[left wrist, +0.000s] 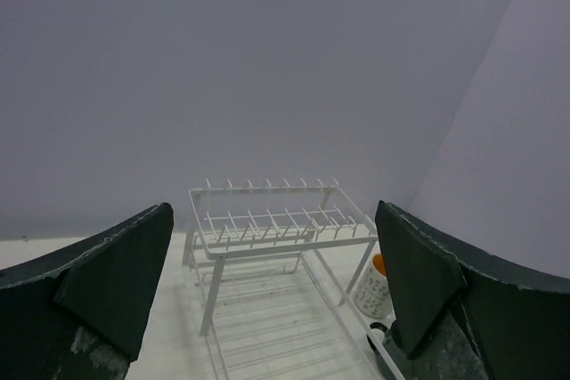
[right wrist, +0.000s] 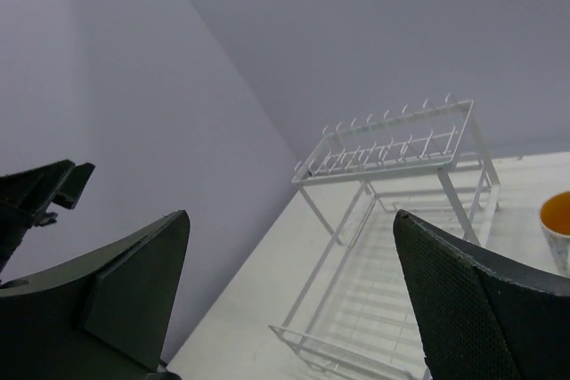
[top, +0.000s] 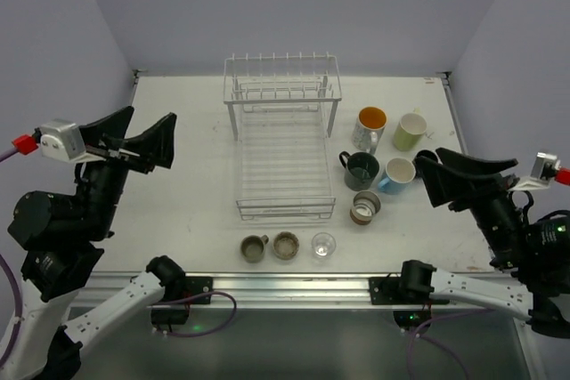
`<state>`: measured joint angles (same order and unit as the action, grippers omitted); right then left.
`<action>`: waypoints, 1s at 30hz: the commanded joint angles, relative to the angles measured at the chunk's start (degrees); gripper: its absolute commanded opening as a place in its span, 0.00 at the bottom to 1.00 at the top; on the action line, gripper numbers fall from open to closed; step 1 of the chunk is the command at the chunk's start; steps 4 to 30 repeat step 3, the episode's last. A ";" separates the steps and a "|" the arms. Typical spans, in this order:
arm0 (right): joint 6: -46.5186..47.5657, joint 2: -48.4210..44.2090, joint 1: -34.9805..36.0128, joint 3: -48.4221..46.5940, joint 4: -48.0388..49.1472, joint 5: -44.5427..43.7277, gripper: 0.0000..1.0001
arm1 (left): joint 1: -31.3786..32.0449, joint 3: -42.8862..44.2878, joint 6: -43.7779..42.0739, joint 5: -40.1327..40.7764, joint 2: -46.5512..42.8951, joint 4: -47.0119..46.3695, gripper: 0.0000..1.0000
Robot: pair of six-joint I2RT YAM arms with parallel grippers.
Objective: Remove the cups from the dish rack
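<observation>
The white wire dish rack (top: pixel 283 144) stands mid-table with no cups in it; it also shows in the left wrist view (left wrist: pixel 267 246) and the right wrist view (right wrist: pixel 392 211). To its right on the table stand the white cup with orange inside (top: pixel 370 127), the pale yellow-green cup (top: pixel 409 131), the dark green cup (top: pixel 360 169), the light blue cup (top: pixel 397 175) and a brown cup (top: pixel 363 208). In front stand the small olive cup (top: pixel 254 248), the tan cup (top: pixel 285 245) and the clear glass (top: pixel 323 246). My left gripper (top: pixel 147 141) and right gripper (top: pixel 436 175) are open and empty, raised at the sides.
The table's metal front rail (top: pixel 285 288) runs along the near edge between the arm bases. Lilac walls (top: pixel 294 6) close the table at the back and both sides.
</observation>
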<state>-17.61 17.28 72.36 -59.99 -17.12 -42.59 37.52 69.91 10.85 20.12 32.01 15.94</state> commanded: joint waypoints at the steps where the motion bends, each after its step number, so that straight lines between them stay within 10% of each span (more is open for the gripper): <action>1: 5.64 -1.46 0.68 -0.05 6.92 -3.46 0.99 | -0.25 0.06 -2.85 -0.70 0.69 -3.46 1.00; 30: 6.79 -0.85 0.68 0.04 8.59 -3.90 0.99 | -0.25 -0.74 -2.85 0.00 1.21 -3.47 1.00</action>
